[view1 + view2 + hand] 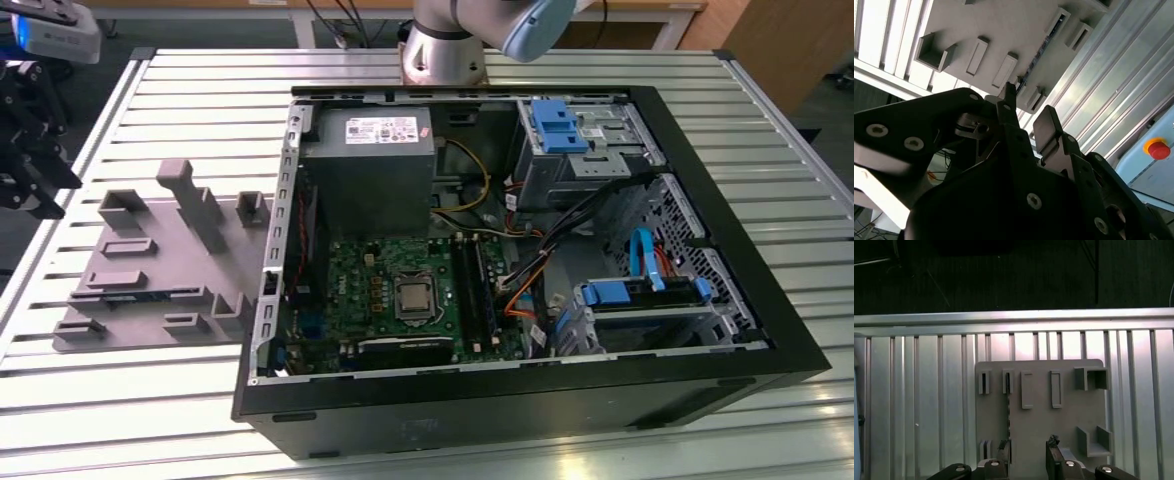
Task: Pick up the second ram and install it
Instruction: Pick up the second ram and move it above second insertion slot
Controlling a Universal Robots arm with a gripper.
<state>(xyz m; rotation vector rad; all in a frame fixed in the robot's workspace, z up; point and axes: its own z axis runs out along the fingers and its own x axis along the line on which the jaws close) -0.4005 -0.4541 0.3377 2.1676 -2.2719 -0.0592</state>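
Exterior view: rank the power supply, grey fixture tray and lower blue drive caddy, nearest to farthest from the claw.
Claw at the exterior view's left edge.
1. Grey fixture tray, outside the case.
2. Power supply, case's left half.
3. Lower blue drive caddy, case's right side.

A lab: slatted aluminium bench (200,80), opened computer case (534,400).
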